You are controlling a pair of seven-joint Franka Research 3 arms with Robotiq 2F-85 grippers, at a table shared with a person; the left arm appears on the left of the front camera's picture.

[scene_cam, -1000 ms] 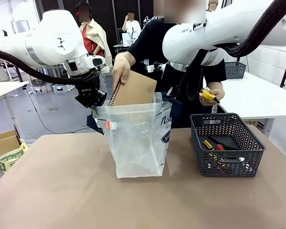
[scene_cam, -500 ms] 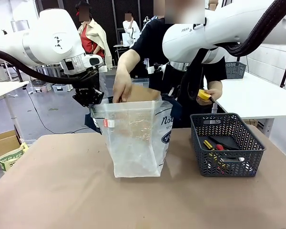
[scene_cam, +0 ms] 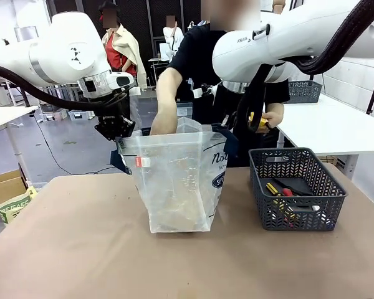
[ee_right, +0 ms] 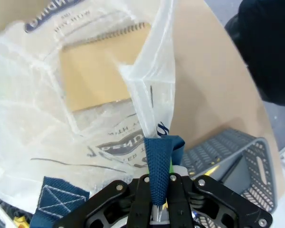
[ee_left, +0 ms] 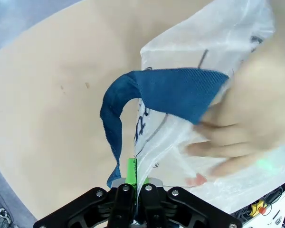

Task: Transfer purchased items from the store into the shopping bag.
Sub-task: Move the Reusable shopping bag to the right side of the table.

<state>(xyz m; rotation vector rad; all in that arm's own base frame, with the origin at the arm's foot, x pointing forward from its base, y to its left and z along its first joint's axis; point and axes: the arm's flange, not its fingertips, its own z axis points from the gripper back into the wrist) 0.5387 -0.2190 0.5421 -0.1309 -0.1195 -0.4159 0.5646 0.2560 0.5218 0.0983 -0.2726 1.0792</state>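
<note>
The shopping bag [scene_cam: 177, 180], translucent with navy lettering, stands upright mid-table with its mouth held wide. My left gripper [scene_cam: 118, 136] is shut on the bag's left rim by the navy strap [ee_left: 152, 95], and its green pad [ee_left: 132, 166] pinches the plastic. My right gripper [ee_right: 159, 190] is shut on the other navy strap [ee_right: 157, 161] at the bag's right side. A brown spiral notebook [ee_right: 104, 66] lies inside the bag, showing faintly through the plastic [scene_cam: 174, 199]. The person's hand [scene_cam: 164, 121] reaches down into the bag's mouth. Their other hand [scene_cam: 271, 117] holds a small yellow item.
A dark grey mesh basket [scene_cam: 297, 190] stands to the right of the bag with yellow, red and black items inside. The person stands directly behind the bag. The brown tabletop [scene_cam: 68, 249] spreads in front and to the left.
The person has lowered the notebook from above the rim down into the bag, their hand following it in. Their other hand with the yellow item has shifted slightly toward the bag. Both grippers keep their hold.
</note>
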